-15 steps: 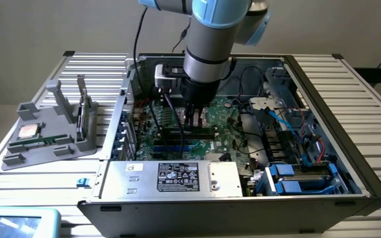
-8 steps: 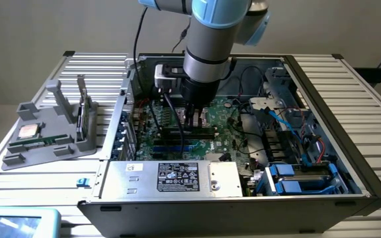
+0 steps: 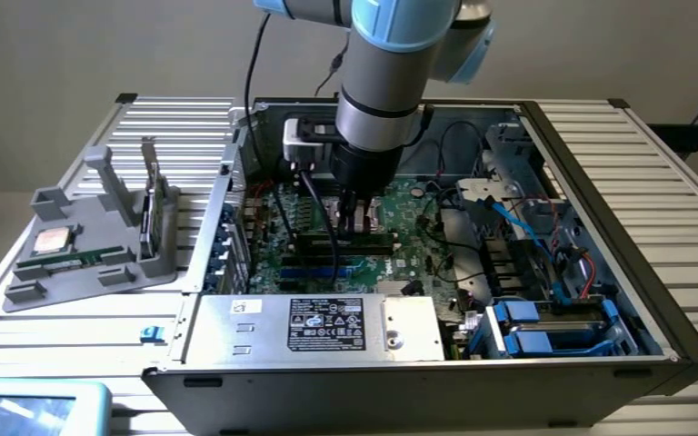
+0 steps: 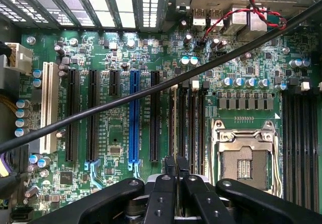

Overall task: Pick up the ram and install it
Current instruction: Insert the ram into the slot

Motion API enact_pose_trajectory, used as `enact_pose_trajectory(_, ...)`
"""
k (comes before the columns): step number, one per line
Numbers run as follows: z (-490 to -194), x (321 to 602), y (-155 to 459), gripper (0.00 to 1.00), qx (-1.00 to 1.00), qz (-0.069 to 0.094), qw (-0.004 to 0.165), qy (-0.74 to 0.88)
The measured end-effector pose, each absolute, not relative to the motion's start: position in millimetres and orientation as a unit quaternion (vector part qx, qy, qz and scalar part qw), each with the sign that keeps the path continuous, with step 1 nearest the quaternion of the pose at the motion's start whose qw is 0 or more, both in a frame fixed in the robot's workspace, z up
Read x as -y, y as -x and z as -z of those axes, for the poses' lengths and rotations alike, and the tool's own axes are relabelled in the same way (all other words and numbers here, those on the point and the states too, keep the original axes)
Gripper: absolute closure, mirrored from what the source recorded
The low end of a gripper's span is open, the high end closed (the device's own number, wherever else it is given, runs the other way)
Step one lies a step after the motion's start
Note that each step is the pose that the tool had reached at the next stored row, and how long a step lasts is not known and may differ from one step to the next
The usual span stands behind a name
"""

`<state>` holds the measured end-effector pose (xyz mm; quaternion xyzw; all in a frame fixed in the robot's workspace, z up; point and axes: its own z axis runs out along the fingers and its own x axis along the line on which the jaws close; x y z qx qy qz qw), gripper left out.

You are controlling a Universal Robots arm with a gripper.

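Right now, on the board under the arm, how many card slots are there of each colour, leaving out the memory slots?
White card slot: 1
Black card slots: 4
Blue card slot: 1
Total: 6

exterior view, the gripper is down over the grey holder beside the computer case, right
No. The exterior view shows the gripper down inside the open computer case, over the motherboard; the grey holder sits beside the case, apart from it.
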<state>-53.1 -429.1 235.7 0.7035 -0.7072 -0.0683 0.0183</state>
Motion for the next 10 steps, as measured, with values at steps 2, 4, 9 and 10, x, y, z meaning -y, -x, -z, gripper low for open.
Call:
enact_pose_trajectory(2,-235.6,429.1,53.1,0.89,0.707,0.068,0.018,-0.704)
enact_pose_trajectory(4,-235.5,429.1,53.1,0.89,0.707,0.068,0.018,-0.703)
enact_pose_trajectory(9,-235.4,429.1,53.1,0.89,0.708,0.068,0.018,-0.703)
enact_pose_trajectory(10,-235.4,429.1,53.1,0.89,0.708,0.068,0.018,-0.703)
